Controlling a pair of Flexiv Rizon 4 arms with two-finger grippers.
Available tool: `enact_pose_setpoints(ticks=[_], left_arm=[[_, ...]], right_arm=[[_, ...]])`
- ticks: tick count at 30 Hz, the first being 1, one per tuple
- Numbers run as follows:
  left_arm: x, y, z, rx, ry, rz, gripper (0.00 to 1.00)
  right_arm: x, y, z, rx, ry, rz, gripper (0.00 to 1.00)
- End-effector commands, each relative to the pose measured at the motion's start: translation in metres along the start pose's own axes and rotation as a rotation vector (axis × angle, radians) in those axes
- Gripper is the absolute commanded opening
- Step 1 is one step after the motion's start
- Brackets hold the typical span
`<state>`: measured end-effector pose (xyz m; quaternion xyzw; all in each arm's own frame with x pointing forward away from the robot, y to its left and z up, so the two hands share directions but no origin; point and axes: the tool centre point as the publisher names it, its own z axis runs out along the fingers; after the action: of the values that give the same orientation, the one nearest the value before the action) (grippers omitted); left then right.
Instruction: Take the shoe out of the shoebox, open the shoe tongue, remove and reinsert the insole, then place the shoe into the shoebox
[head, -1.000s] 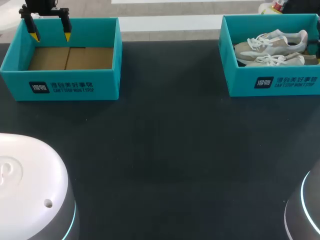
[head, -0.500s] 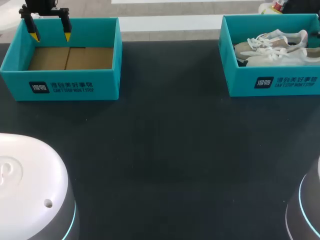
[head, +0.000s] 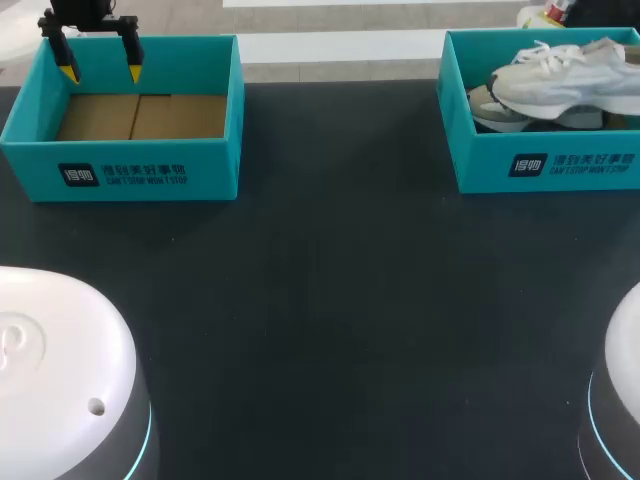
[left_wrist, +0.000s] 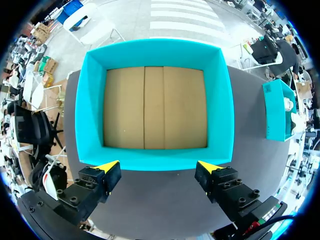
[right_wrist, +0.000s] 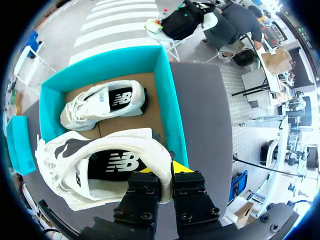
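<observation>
The shoe (head: 565, 75) hangs raised over its shoebox (head: 545, 165) at the bench's (head: 330, 300) far right corner, with the right fingers (right_wrist: 176, 169) clamped on the heel collar. We'd lift straight up until the sole clears the wall, then swing over bare bench slowly, since a heel pinch probably lets the toe droop. That pinch only shows in the right wrist view, plus the whole 2nd shoe (right_wrist: 102, 105). The head view gives the height. Left fingers (head: 131, 55) sit apart over the empty box (head: 150, 170), far left corner.
</observation>
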<state>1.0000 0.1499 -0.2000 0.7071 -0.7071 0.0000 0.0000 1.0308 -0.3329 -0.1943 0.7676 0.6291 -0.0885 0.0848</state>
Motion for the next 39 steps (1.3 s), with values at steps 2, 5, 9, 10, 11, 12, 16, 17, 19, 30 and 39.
enact_pose_setpoints(ticks=[2,5,9,10,11,12,16,17,19,30,39], left_arm=[[0.000,0.000,0.000,0.000,0.000,0.000,1.00],[0.000,0.000,0.000,0.000,0.000,0.000,1.00],[0.000,0.000,0.000,0.000,0.000,0.000,1.00],[0.000,0.000,0.000,0.000,0.000,0.000,1.00],[0.000,0.000,0.000,0.000,0.000,0.000,1.00],[0.000,0.000,0.000,0.000,0.000,0.000,1.00],[0.000,0.000,0.000,0.000,0.000,0.000,1.00],[0.000,0.000,0.000,0.000,0.000,0.000,1.00],[0.000,0.000,0.000,0.000,0.000,0.000,1.00],[0.000,0.000,0.000,0.000,0.000,0.000,1.00],[0.000,0.000,0.000,0.000,0.000,0.000,1.00]], right_arm=[[0.007,-0.013,-0.050,-0.004,0.005,0.023,0.00],[0.012,-0.015,-0.062,-0.014,-0.008,0.020,0.00],[0.013,-0.014,-0.066,-0.030,-0.001,0.031,0.00],[0.013,-0.014,-0.066,-0.030,-0.001,0.031,0.00],[0.013,-0.014,-0.066,-0.030,-0.001,0.031,0.00],[0.013,-0.014,-0.066,-0.030,-0.001,0.031,0.00],[0.013,-0.014,-0.066,-0.030,-0.001,0.031,0.00],[0.013,-0.014,-0.066,-0.030,-0.001,0.031,0.00],[0.013,-0.014,-0.066,-0.030,-0.001,0.031,0.00],[0.071,-0.078,-0.088,-0.099,0.013,0.064,0.00],[0.138,-0.155,-0.095,-0.089,0.007,0.012,0.00]])
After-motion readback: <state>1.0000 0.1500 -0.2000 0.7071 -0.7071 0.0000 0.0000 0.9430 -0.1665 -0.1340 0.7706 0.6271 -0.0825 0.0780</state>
